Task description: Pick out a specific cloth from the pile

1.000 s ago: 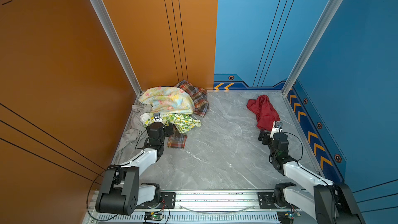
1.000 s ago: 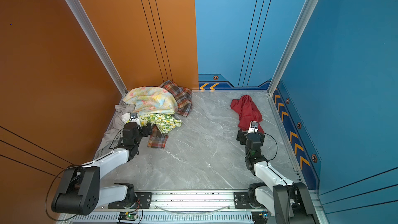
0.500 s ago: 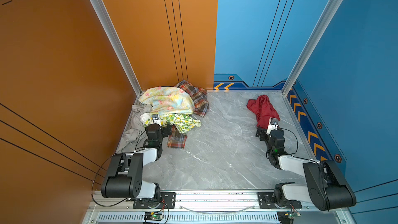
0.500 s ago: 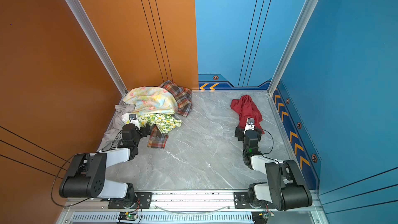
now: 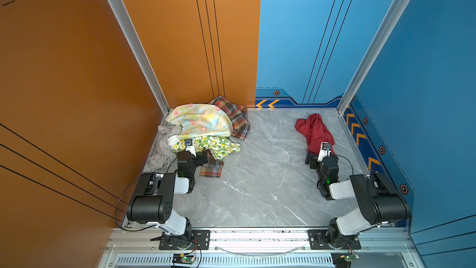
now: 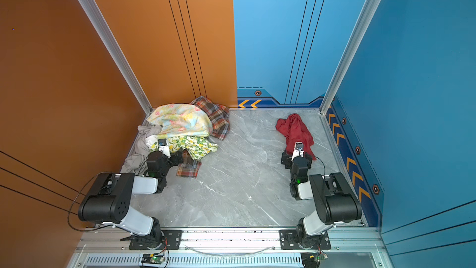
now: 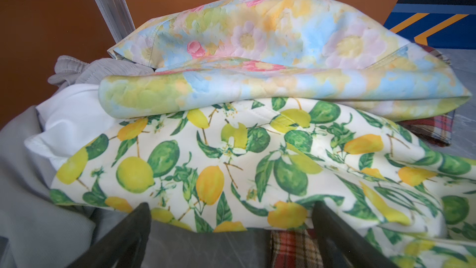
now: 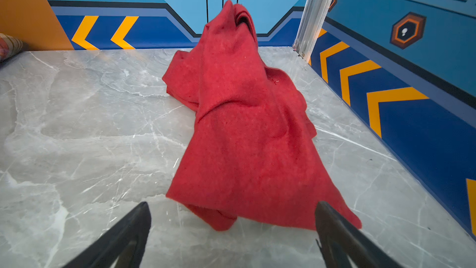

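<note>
Arms had drawn back; left gripper (image 7: 231, 206) and right gripper (image 8: 233, 205) gaped empty, plain dark red cloth (image 5: 314, 130) already separated from mixed-fabric pile (image 5: 203, 125).

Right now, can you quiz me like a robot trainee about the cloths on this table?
1. True or false: the red cloth lies inside the pile.
2. Which cloth is nearest the left end effector? A: lemon-print cloth. B: red cloth. C: blue striped cloth.
3. Fill in: the right end effector is ____ and holds nothing.
Key: 1 false; 2 A; 3 open.
</note>
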You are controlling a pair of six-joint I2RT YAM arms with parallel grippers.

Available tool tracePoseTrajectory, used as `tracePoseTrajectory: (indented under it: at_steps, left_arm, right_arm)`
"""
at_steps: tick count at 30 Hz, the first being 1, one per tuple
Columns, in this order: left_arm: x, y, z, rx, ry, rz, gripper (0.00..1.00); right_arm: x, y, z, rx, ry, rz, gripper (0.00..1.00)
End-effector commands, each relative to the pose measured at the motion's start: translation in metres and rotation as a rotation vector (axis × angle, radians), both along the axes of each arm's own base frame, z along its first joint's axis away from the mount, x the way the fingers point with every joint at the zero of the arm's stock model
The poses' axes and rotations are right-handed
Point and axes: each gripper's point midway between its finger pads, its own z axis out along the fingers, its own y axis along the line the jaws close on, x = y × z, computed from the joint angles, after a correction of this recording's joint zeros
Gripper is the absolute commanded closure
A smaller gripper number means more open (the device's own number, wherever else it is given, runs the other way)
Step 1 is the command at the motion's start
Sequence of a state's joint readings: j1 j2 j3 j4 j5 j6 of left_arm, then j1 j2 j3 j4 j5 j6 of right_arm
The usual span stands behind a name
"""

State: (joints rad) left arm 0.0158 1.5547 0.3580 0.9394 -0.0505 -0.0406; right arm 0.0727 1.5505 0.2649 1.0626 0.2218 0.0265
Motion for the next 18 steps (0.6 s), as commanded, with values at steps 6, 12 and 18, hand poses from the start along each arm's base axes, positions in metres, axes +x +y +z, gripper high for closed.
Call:
tracePoseTrajectory:
  at_steps: [6, 12, 18]
  left_arm:
    - [0.0041, -0.0020, 0.0018, 0.069, 0.003, 0.016, 0.02]
    - [0.0039, -0.0025, 0.0019, 0.072, 0.003, 0.015, 0.02]
    - [0.0041, -0.0025, 0.0024, 0.071, 0.001, 0.016, 0.02]
  right_arm:
    - [0.0196, -0.0041, 0.0043, 0.063, 0.044, 0.011, 0.00]
    - [0.0206, -0.0005, 0.0051, 0.049, 0.037, 0.021, 0.00]
    - [0.0207, 0.0001, 0.0047, 0.048, 0.038, 0.024, 0.00]
